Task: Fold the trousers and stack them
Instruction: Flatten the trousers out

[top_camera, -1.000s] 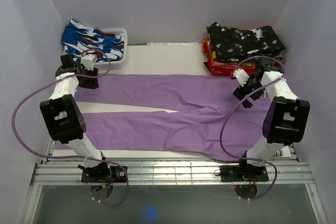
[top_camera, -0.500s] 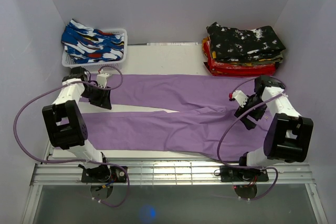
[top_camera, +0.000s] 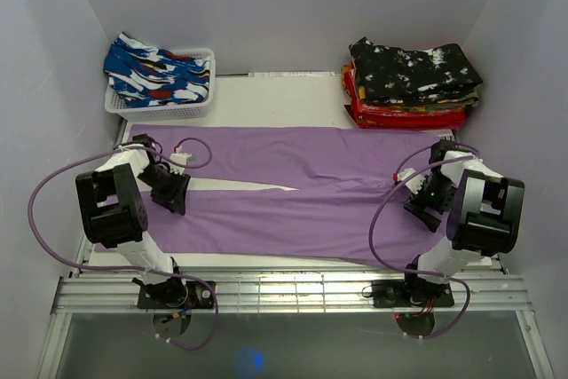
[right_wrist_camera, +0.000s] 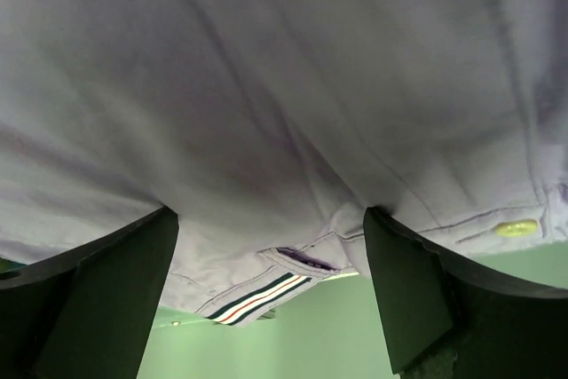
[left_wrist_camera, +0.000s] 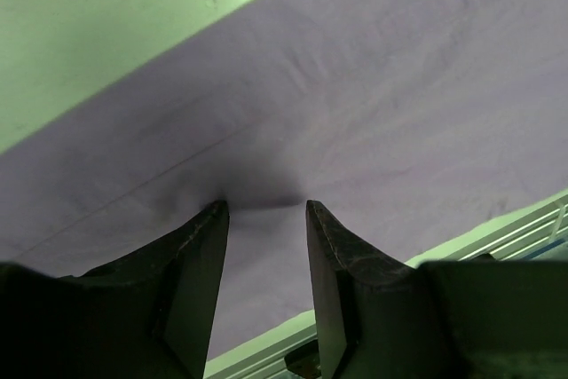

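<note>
Nothing readable anywhere, tbh. The purple trousers [top_camera: 302, 219] show no lettering I can make out. The striped tape [right_wrist_camera: 253, 297] at their waistband is just stripes. The prints on the folded stack [top_camera: 413, 73] at the table's far right corner and in the basket [top_camera: 160, 107] at the far left are only pattern.
</note>
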Robot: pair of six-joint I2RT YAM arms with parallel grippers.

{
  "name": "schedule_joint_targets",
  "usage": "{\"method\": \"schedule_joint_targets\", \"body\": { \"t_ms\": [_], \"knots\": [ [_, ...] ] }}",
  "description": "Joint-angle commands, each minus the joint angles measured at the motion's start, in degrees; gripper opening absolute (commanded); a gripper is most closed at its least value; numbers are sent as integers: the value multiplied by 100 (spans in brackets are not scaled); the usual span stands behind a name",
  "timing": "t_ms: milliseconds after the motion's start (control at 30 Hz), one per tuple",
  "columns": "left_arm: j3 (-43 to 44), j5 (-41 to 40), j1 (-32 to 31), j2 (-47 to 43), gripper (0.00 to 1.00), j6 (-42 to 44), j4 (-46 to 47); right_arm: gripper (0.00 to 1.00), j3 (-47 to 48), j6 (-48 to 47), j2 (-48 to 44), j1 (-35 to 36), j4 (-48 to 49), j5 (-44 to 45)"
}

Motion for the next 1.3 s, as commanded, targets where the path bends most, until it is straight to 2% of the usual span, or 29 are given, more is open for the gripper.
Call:
{"method": "schedule_joint_targets", "body": {
  "t_ms": [0, 100, 167, 367, 500, 600, 767, 900, 967, 1000, 1033, 1067, 1133, 1267],
  "knots": [
    [240, -533, 66, 346, 52, -173, 922, 89, 433, -495, 358, -279, 1246, 581],
    [644, -640, 92, 628, 52, -297, 1063, 90, 688, -644, 534, -403, 1441, 626],
    [995, -351, 92, 716, 53, -402, 872, 93, 881, -619, 509, -421, 1372, 477],
    [1339, 633, 92, 260, 56, -148, 46, 98, 1436, -513, -123, -429, 54, -604],
    [936, 539, 101, -416, 58, 151, -87, 97, 920, -846, -974, -456, -395, -824],
    [454, 319, 136, -637, 58, 256, 53, 97, 462, -926, -1205, -465, -361, -824],
    [-163, 178, 189, -646, 57, 151, 422, 95, -382, -803, -1117, -464, 113, -676],
    [-506, 116, 189, -751, 56, 177, 537, 91, -744, -900, -854, -464, 904, -350],
    [-498, 99, 189, -822, 56, 213, 502, 87, -438, -830, -766, -464, 792, -455],
    [-437, 125, 197, -839, 56, 213, 440, 79, -306, -821, -722, -465, 721, -568],
    [-341, 186, 189, -831, 55, 178, 388, 75, -148, -821, -713, -465, 477, -657],
    [0, 404, 189, -805, 55, 125, 300, 73, 37, -829, -696, -456, 335, -788],
    [458, 651, 189, -656, 55, -59, 325, 72, 765, -821, -625, -447, 98, -1350],
    [2002, 1056, 92, 64, 55, -831, 676, 73, 2321, -356, -143, -456, -202, -2177]
  ]
}}
